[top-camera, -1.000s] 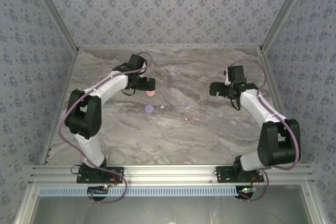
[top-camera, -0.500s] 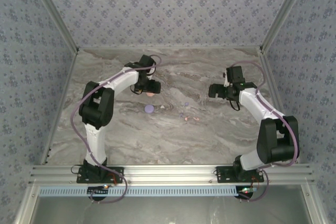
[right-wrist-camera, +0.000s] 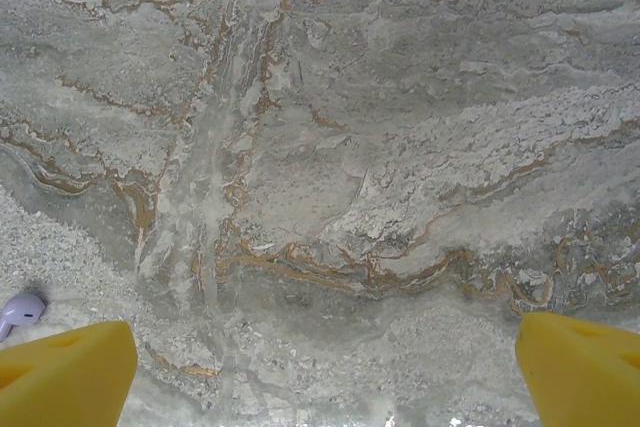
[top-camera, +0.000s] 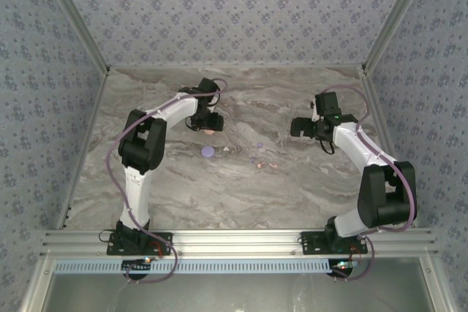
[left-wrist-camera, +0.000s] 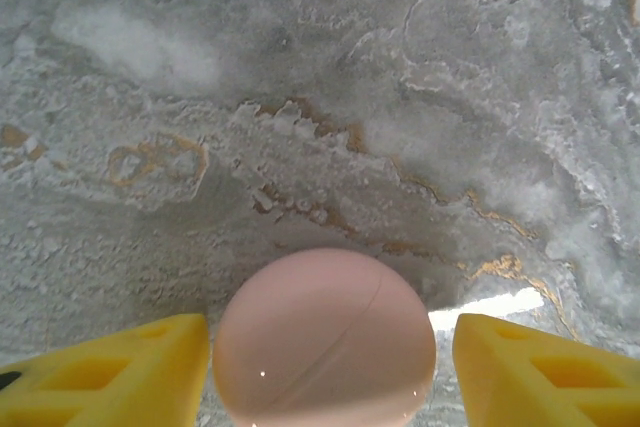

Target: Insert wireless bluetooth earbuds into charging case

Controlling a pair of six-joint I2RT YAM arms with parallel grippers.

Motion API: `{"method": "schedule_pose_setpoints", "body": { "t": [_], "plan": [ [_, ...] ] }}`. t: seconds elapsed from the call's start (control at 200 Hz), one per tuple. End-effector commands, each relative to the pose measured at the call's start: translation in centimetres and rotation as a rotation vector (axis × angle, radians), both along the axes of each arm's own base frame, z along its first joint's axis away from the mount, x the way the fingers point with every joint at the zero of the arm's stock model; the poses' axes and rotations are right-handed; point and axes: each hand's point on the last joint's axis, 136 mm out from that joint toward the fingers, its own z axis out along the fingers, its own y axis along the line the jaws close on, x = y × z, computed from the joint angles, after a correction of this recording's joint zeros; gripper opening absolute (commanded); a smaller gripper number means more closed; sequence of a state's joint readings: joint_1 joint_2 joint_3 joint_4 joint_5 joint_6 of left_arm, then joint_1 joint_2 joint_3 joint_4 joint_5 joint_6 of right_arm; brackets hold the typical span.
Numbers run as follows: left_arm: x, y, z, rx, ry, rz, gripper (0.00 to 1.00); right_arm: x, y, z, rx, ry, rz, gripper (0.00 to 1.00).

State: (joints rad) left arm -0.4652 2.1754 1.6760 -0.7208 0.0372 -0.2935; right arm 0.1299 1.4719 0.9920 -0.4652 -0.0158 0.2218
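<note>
We're looking at a marble table boxed in by patterned walls at the back and on both sides. A metal rail runs along the near edge where the arms are bolted. There's loads of bare marble in the whole near half and along the far edge, so plenty of room to move. The clutter is all bunched around the middle.

The pink case sits left of centre, towards the back. The left gripper is right down over it. In the left wrist view the case sits between the yellow fingers. One finger is just about on its edge and the other has a visible strip of table before it, so we'd call the fingers half-closed around the case, not squeezing it. A thin seam runs across the shell.

A lilac disc lies just nearer than the case, with a white fleck beside it. The earbuds are scattered loose on the marble between the two arms, well apart from the case.

The left arm is folded at the elbow, with the forearm reaching out and to the right. The right arm is bent the same way, and the right gripper points in towards the middle. Its fingers are spread wide with nothing in them, over bare marble. One lilac bud lies near one fingertip in the right wrist view.
</note>
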Motion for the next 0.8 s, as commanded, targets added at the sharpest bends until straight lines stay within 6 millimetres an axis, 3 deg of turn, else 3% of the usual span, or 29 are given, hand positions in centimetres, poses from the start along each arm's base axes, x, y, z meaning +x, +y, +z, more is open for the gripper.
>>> {"method": "schedule_pose_setpoints", "body": {
  "t": [0.0,0.215,0.43,0.795],
  "plan": [
    [0.0,-0.3,0.0,0.005,0.022,-0.001,0.63,0.0,0.5,0.5,0.019,0.015,-0.002,1.00],
    [0.2,-0.9,0.2,-0.013,0.017,-0.014,0.47,-0.2,0.5,0.4,0.013,0.020,-0.003,1.00],
    [0.4,-2.6,0.7,-0.056,0.008,-0.070,0.47,-0.3,0.4,0.4,0.011,0.024,-0.006,1.00],
    [-0.4,-8.3,0.7,-0.102,0.019,-0.259,0.48,-0.7,0.7,-0.2,0.025,0.040,-0.002,1.00]
  ]
}}
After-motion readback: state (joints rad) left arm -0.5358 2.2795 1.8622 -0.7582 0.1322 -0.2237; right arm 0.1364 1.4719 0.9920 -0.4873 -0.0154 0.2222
